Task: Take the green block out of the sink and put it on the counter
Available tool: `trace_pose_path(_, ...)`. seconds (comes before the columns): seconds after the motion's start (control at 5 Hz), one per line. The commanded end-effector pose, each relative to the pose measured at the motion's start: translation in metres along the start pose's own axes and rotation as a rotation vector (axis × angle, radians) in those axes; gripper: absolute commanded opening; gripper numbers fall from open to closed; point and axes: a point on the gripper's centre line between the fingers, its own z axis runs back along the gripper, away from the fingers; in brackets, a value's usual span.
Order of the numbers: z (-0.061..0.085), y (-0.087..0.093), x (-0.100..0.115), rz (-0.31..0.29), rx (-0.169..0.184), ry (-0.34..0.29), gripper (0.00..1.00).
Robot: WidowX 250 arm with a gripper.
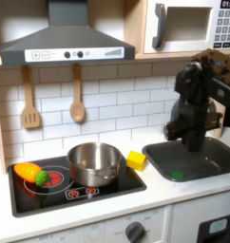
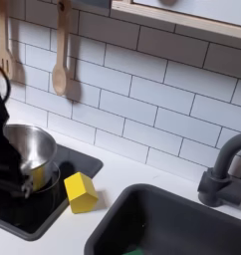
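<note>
So the green block [image 1: 176, 175] is sitting low in the sink [image 1: 221, 163], near the front left corner of the basin as the first exterior view shows it. In the second exterior view just a sliver of green is peeking up at the bottom edge of the frame, down on the sink floor. It is not lifted, and the job is barely started from the look of it.

Higher up, the gripper is hanging off to the stove side of the basin in the second exterior view, with the block toward that second exterior view's right and front of it. The fingers are dark against a dark sink, so I cannot tell whether they are spread or closed, but nothing green is showing between them.

Moving outward, the counter [image 1: 169, 195] is running pale along the front edge, and that is where the block is meant to land. A yellow block [image 2: 81, 191] is sitting on it between sink and stove. A steel pot [image 1: 94, 162] is resting on the stove, with an orange toy vegetable [image 1: 31, 173] at the stove's left edge in the first exterior view.

What is left, I reckon: coming down onto the block, gripping, lifting clear of the rim, and setting it down.
</note>
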Motion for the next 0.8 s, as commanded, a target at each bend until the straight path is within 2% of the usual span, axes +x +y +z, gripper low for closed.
trace_pose_path(0.0, -0.006, -0.019, -0.028, -0.082, -0.019, 0.051, 0.93)
trace_pose_path(0.2, -0.004, -0.022, -0.038, -0.11, -0.002, 0.062, 1.0)
trace_pose_path(0.4, 0.001, -0.024, -0.04, -0.119, 0.034, 0.048, 1.0)
trace_pose_path(0.6, 0.005, -0.022, -0.043, -0.125, 0.156, 0.048, 1.0)
